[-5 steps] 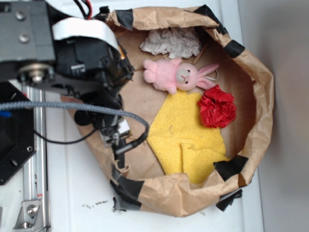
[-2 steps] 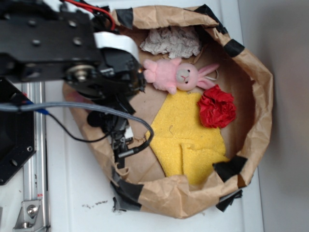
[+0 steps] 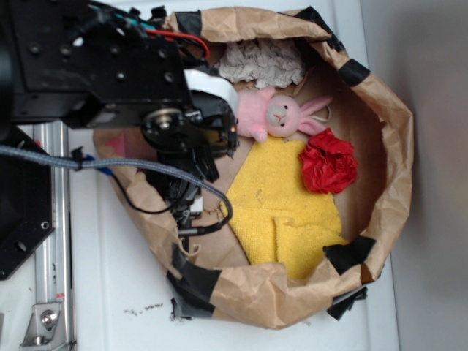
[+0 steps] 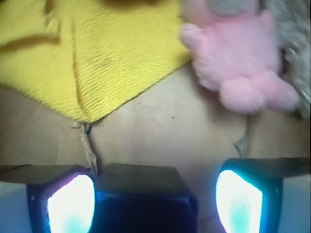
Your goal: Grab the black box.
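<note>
In the wrist view the black box (image 4: 146, 196) is a glossy dark block lying on the brown paper between my gripper's (image 4: 155, 201) two lit fingers. The left finger (image 4: 70, 204) sits against the box. A gap shows between the box and the right finger (image 4: 240, 201), so the jaws stand open around it. In the exterior view the box is hidden under my arm and gripper (image 3: 197, 139), which hang over the left part of the paper bag's floor, next to the pink plush bunny (image 3: 274, 113).
The brown paper bag's rolled rim (image 3: 395, 146) rings the area. Inside lie a yellow cloth (image 3: 281, 212), a red crumpled ball (image 3: 329, 162) and grey crumpled paper (image 3: 259, 64). The bunny (image 4: 238, 58) and the cloth (image 4: 97, 53) lie just ahead of the fingers. A cable (image 3: 146, 172) loops below the arm.
My arm has moved right, further into the bag and toward the bunny, and now covers the bunny's left side.
</note>
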Motion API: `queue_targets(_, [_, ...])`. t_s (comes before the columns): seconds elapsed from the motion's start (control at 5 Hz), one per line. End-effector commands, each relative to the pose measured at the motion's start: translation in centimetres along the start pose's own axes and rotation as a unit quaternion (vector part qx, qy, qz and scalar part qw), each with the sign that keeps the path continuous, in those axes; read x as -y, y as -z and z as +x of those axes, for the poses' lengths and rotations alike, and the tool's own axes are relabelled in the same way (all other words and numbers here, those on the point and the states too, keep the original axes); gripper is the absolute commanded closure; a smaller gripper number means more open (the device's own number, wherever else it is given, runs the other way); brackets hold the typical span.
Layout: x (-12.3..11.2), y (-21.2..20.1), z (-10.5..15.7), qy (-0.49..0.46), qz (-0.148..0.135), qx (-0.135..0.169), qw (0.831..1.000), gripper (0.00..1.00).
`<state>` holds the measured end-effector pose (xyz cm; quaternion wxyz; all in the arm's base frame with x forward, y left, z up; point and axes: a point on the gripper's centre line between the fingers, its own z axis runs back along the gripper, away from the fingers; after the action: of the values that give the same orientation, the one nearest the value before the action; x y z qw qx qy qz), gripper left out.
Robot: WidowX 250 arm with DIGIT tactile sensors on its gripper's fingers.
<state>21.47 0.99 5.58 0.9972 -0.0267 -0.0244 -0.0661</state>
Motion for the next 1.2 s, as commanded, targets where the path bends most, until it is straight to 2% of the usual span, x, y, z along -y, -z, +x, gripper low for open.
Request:
queue_targets(0.0, [1.3, -3.2, -1.9, 0.253, 0.047, 0.051, 0.965, 0.00])
queue_targets(0.2, [0.5, -3.6, -1.7, 0.357, 0.051, 0.035, 0.932, 0.00])
queue_targets(0.4, [-1.8, -2.1, -0.9, 0.357, 0.027, -0.002, 0.934, 0.00])
queue_targets(0.6, [-2.5, -0.6, -0.1, 0.363, 0.016, -0.014, 0.932, 0.00])
queue_targets(0.8, [-1.9, 2.0, 1.3, 0.366, 0.030, -0.046, 0.929, 0.00])
queue_targets(1.0, [-1.9, 2.5, 1.7, 0.347, 0.035, -0.051, 0.936, 0.00])
